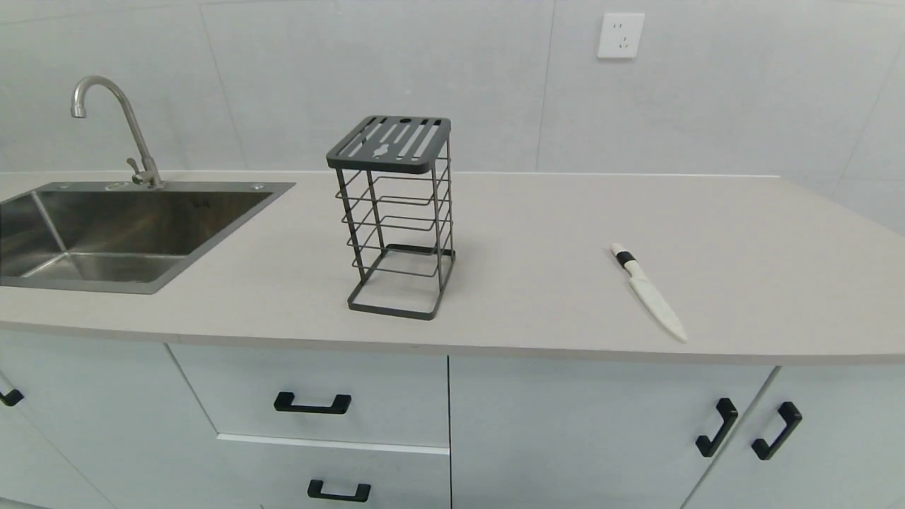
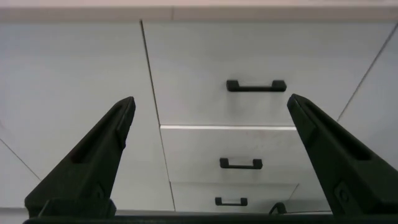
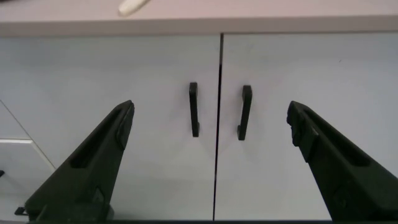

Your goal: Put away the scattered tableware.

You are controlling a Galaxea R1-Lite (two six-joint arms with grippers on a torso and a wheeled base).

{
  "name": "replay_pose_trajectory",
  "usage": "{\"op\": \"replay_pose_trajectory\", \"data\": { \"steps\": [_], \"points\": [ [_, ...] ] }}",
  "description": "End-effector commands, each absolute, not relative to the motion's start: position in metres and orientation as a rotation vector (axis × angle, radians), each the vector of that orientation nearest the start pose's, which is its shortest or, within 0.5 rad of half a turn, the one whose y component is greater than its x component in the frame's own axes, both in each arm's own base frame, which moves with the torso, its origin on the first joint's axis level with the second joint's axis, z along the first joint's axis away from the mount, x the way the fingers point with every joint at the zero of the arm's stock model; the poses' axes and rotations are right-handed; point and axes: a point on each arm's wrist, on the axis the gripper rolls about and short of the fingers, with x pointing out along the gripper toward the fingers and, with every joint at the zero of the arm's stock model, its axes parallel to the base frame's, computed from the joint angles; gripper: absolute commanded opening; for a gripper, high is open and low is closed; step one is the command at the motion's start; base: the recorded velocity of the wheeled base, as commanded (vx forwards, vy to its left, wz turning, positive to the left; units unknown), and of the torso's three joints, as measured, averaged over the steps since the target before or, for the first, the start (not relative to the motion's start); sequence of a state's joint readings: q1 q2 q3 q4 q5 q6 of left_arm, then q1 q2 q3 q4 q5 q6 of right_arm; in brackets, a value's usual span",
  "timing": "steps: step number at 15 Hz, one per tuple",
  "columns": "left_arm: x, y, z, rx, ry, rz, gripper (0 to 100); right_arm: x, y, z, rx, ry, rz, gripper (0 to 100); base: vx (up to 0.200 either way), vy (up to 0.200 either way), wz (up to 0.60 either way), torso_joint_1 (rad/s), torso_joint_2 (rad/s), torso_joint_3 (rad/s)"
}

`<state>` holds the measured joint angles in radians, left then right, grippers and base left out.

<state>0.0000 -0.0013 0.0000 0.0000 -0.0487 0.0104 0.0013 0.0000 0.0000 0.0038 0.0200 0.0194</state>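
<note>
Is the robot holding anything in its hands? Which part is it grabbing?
Nothing is held. The left hand and the right hand are both open and empty. The knife lies by itself on the counter.

The knife (image 1: 648,291) is cream-white with a black band. The rack (image 1: 378,165) is black, its top slotted — the counter (image 1: 565,212) pale beige.
</note>
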Motion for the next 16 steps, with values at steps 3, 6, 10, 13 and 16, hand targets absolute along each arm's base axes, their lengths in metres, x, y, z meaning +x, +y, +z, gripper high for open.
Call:
{"op": "replay_pose_trajectory", "data": {
  "steps": [3, 6, 10, 13, 16],
  "points": [
    [-0.0228, -0.0011, 0.0755, 0.011, 0.000, -0.049, 100, -0.0227, 0.0004, 0.0750, 0.018, 0.006, 0.021, 100, 0.000, 0.000, 0.00, 0.339, -0.50, -0.222],
    [-0.0228, -0.0011, 0.0755, 0.011, 0.000, -0.049, 100, -0.0227, 0.0004, 0.0752, 0.020, 0.005, 0.024, 100, 0.000, 0.000, 0.00, 0.333, -0.49, -0.240],
    [-0.0228, -0.0011, 0.0753, 0.011, 0.001, -0.049, 100, -0.0227, 0.0004, 0.0750, 0.020, 0.006, 0.023, 100, 0.000, 0.000, 0.00, 0.283, -0.52, -0.252],
    [-0.0228, -0.0011, 0.0753, 0.011, 0.001, -0.049, 100, -0.0227, 0.0004, 0.0750, 0.020, 0.006, 0.021, 100, 0.000, 0.000, 0.00, 0.287, -0.54, -0.259],
    [-0.0228, -0.0011, 0.0755, 0.011, 0.000, -0.048, 100, -0.0227, 0.0004, 0.0750, 0.020, 0.006, 0.023, 100, 0.000, 0.000, 0.00, 0.292, -0.57, -0.274]
  ]
}}
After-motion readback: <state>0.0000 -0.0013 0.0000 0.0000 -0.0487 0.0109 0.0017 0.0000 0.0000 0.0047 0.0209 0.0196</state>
